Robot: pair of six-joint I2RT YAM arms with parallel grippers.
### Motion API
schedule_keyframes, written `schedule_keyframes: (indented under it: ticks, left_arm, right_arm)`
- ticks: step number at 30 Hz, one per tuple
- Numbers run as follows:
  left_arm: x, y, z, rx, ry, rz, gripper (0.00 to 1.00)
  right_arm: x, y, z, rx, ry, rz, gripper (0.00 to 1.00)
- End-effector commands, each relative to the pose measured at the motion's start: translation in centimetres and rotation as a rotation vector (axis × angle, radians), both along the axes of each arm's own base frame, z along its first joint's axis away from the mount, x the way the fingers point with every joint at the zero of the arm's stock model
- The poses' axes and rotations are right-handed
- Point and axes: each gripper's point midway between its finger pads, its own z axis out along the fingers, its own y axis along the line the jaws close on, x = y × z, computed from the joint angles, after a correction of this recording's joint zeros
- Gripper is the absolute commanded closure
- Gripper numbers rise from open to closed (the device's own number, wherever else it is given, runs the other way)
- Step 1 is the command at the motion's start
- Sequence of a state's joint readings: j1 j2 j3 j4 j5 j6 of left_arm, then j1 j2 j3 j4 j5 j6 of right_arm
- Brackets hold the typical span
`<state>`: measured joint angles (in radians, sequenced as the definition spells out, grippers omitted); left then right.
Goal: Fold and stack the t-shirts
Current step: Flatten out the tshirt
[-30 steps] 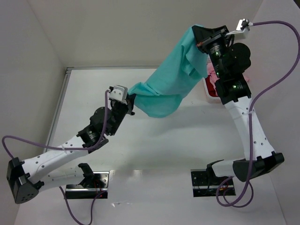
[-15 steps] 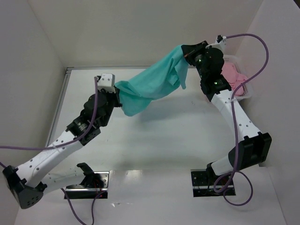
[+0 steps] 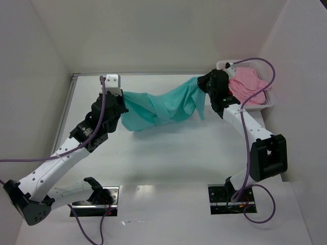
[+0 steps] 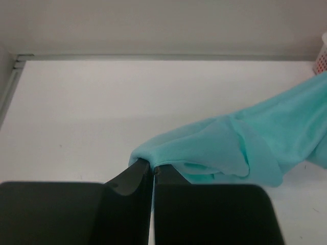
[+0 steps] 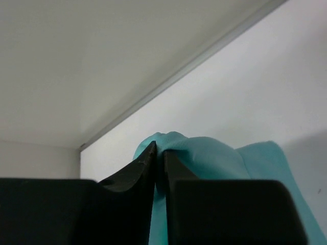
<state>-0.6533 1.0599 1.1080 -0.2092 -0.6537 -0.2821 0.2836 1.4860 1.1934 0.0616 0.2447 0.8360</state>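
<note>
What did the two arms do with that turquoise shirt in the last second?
The right gripper dropped from high up towards the table, lowering its end of the soft teal cloth t-shirt; the left gripper moved back and leftward. Both stay clamped on it. The light pink shirt stays in the white plastic basket.

Pretty sure this is a robot lab test booth

White worktop point(image 3: 168, 153) boxed in by plain white panels point(image 3: 153, 35) on the left, back and right sides, two black-and-white robot arms point(image 3: 61, 161) bolted onto metal plates point(image 3: 218, 195) at its near edge, and purple cables point(image 3: 246, 148) looping off both of them. Looks like a purpose-built rig to me.
</note>
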Motion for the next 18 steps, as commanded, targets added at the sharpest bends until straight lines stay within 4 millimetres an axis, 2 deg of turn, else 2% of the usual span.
schedule_keyframes:
  ticks: [1, 2, 5, 8, 9, 11, 13, 15, 17, 18]
  left_arm:
    - [-0.5, 2.1, 5.6, -0.036, -0.142, 0.049, 1.0]
    - [-0.6, 1.8, 6.0, -0.02, -0.148, 0.021, 1.0]
    - [-0.5, 1.5, 6.4, -0.018, -0.154, -0.009, 1.0]
    - [0.3, 0.4, 4.5, 0.017, -0.1, -0.034, 1.0]
    - [0.6, 0.3, 4.2, 0.023, -0.091, -0.035, 1.0]
    - [1.2, -0.1, 3.6, 0.033, -0.074, -0.04, 1.0]
    - [1.5, -0.5, 3.1, 0.039, -0.061, -0.053, 1.0]
    - [2.1, -0.7, 2.6, 0.043, -0.051, -0.054, 1.0]
    - [3.1, -0.5, 2.2, 0.039, -0.041, -0.041, 1.0]
    - [3.4, -0.4, 1.8, 0.045, -0.032, -0.032, 1.0]
  right_arm:
    - [0.3, -0.4, -2.0, -0.033, 0.022, -0.034, 0.82]
    - [0.3, -0.4, -2.8, -0.039, 0.04, -0.034, 0.72]
    - [0.3, -0.1, -3.8, -0.05, 0.06, -0.012, 0.62]
    - [0.1, 0.3, -4.9, -0.072, 0.08, 0.02, 0.37]
    - [0.0, 0.2, -6.0, -0.08, 0.109, 0.021, 0.32]
    - [-0.4, 1.1, -6.5, -0.08, 0.12, 0.076, 0.26]
    - [-0.7, 1.8, -6.7, -0.108, 0.119, 0.137, 0.12]
    - [-1.4, 3.1, -7.2, -0.134, 0.124, 0.24, 0.06]
    - [-2.1, 4.2, -6.1, -0.152, 0.094, 0.294, 0.0]
    - [-2.4, 4.7, -6.4, -0.17, 0.099, 0.312, 0.0]
